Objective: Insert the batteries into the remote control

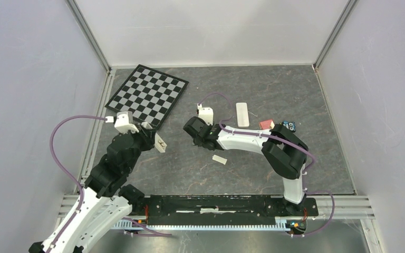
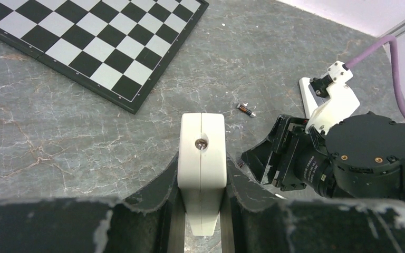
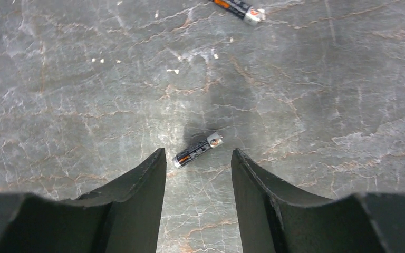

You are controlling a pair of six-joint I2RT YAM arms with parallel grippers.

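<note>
While our left jaws pinch the remote control [image 2: 202, 153] on edge, we should lower our spread right jaws straight onto the battery [image 3: 198, 149] lying askew between them on the worktop [image 3: 84, 105], turning to close across its middle.

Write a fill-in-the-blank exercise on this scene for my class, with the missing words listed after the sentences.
1. The left claw is shut on the white ____.
2. The right claw stands ____, with a battery showing between its fingertips.
3. Counting the farther battery, the right wrist view shows ____ lying on the table.
4. The chessboard lies on the ____ arm's side.

Missing words: remote control; open; two; left.
</note>
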